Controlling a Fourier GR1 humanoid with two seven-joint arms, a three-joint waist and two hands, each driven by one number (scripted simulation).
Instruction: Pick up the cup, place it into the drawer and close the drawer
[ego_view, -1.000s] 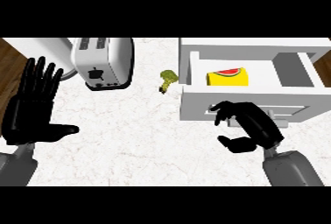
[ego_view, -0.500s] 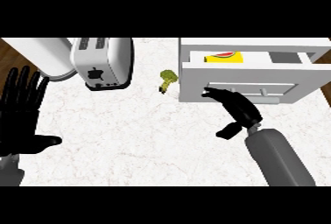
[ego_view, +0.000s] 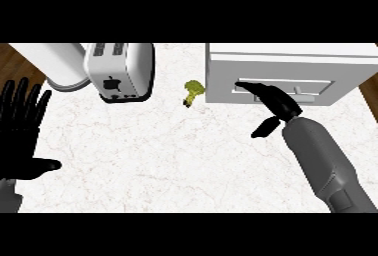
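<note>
Closing step: your right hand (ego_view: 272, 98), fingers straight, presses the drawer (ego_view: 284, 75) front, apparently flush; cup unseen, presumably inside; left hand (ego_view: 21, 131) rests spread over the table (ego_view: 162, 160); next, check seating, then withdraw.

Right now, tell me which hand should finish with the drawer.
Right. The right hand has its fingers on the drawer front, which looks shut or nearly so. The left hand rests open at the view's left edge, across the counter past the toaster.
</note>
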